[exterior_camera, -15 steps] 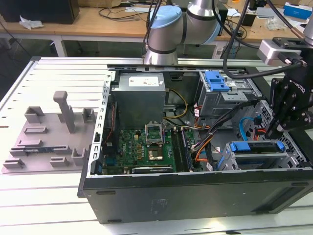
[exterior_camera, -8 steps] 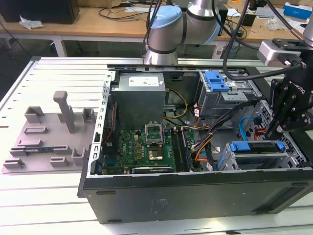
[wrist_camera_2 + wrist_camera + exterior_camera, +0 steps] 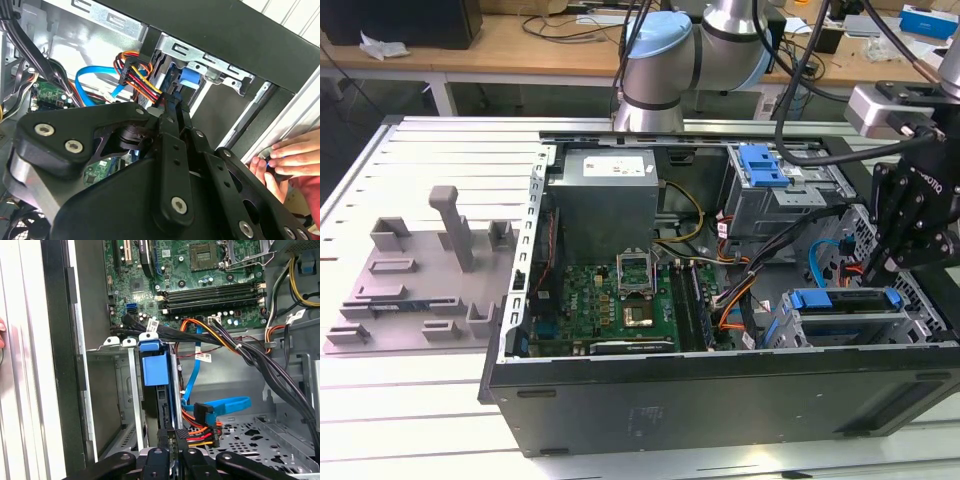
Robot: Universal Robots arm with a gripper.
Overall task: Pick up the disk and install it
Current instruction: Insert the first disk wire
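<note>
Disk seated in the drive bay, claw just above it

In the exterior view we see the disk [image 3: 845, 300] with its blue bracket sitting in the metal drive cage [image 3: 790, 335] at the front corner of the open computer case [image 3: 720, 400], and our claw [image 3: 892, 262] hangs just above its end on the exterior view's right. In the first wrist view the claw [image 3: 172, 452] has its fingers drawn close together, holding something, beside the orange and red power cable [image 3: 200, 432]. In the second wrist view a person's hands are at the table's edge.
</note>
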